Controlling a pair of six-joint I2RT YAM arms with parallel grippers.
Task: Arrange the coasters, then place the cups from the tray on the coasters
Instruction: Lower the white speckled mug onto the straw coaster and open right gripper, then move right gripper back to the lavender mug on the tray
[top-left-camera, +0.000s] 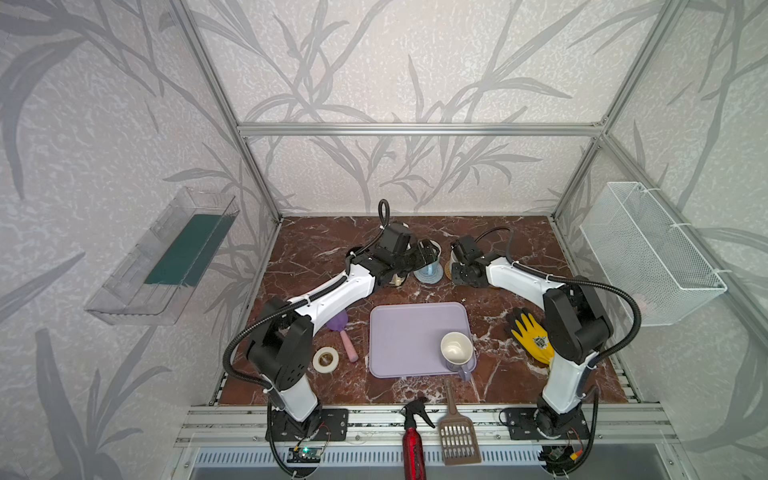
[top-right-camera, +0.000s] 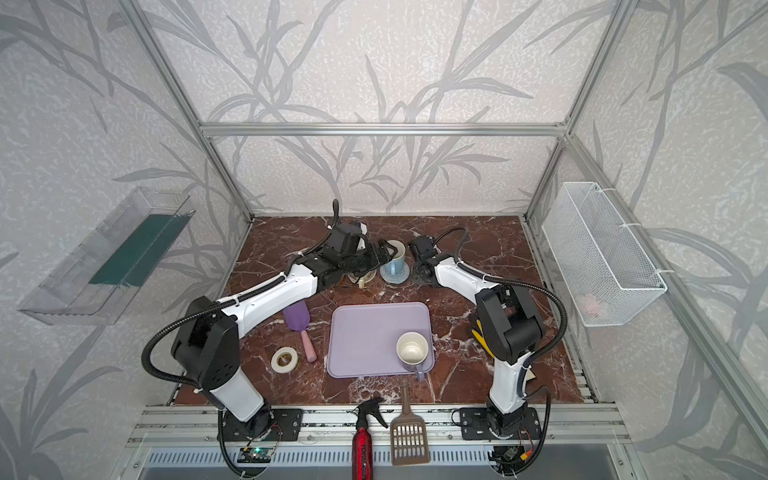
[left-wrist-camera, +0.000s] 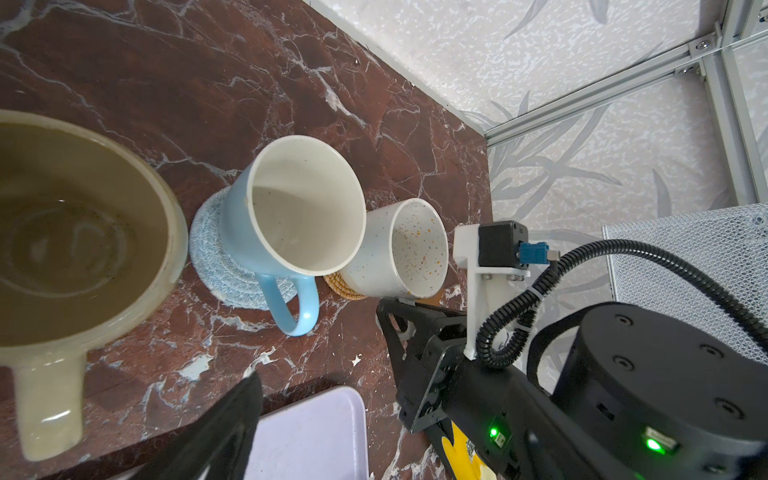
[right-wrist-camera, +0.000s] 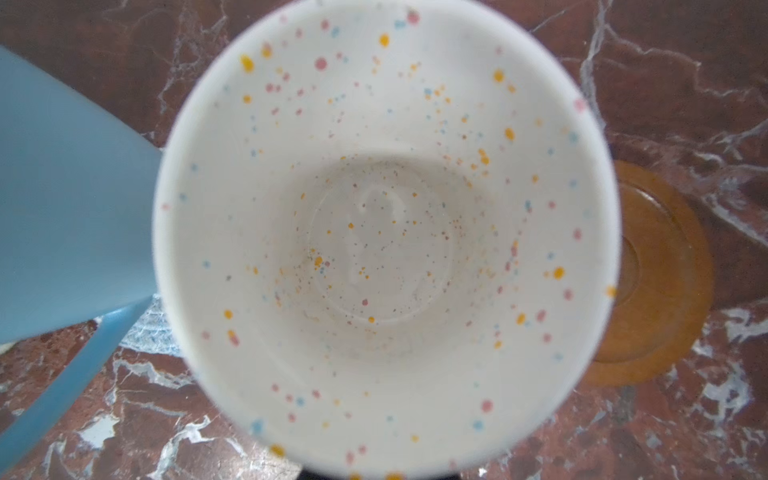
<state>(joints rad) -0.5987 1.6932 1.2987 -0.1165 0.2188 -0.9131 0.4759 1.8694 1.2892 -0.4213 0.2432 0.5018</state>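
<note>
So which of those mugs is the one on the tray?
The lavender mug, alone on the purple tray; the light blue mug and speckled white mug sit on coasters.

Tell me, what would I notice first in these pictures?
A flat lavender plastic tray lies in the middle with one lavender ceramic mug upright in its near right corner. Behind it, a light blue ceramic mug stands on a grey-blue woven coaster, beside a white speckled ceramic mug.

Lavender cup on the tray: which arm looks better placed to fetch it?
Right, probably. The lavender cup stands at the tray's right near corner, on that arm's side, and a bare wooden coaster lies beside the white cup. The right end effector is shut there, so it must open first.
</note>
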